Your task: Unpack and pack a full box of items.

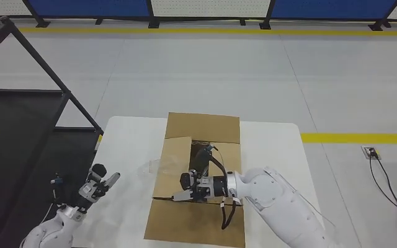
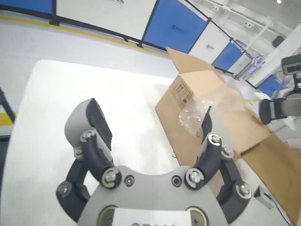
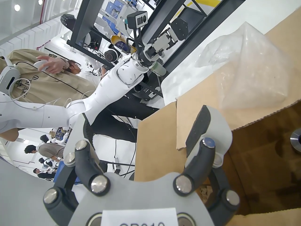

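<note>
An open cardboard box (image 1: 201,127) stands in the middle of the white table (image 1: 124,142), with some of its flaps lying partly over the opening. A crumpled clear plastic bag (image 1: 155,167) leans on the box's left side (image 2: 195,116) (image 3: 247,71). My right gripper (image 1: 183,195) (image 3: 141,132) is open at the box's front wall near the left corner, with the cardboard edge (image 3: 157,142) between its fingers. Whether they touch it I cannot tell. My left gripper (image 1: 104,178) (image 2: 152,118) hangs open and holds nothing over the table's front left, facing the box (image 2: 211,99) and well apart from it.
A round metal part (image 3: 296,137) shows inside the box, mostly hidden. A black frame (image 1: 37,124) stands close against the table's left edge. Bare tabletop (image 2: 82,83) lies between the left gripper and the box.
</note>
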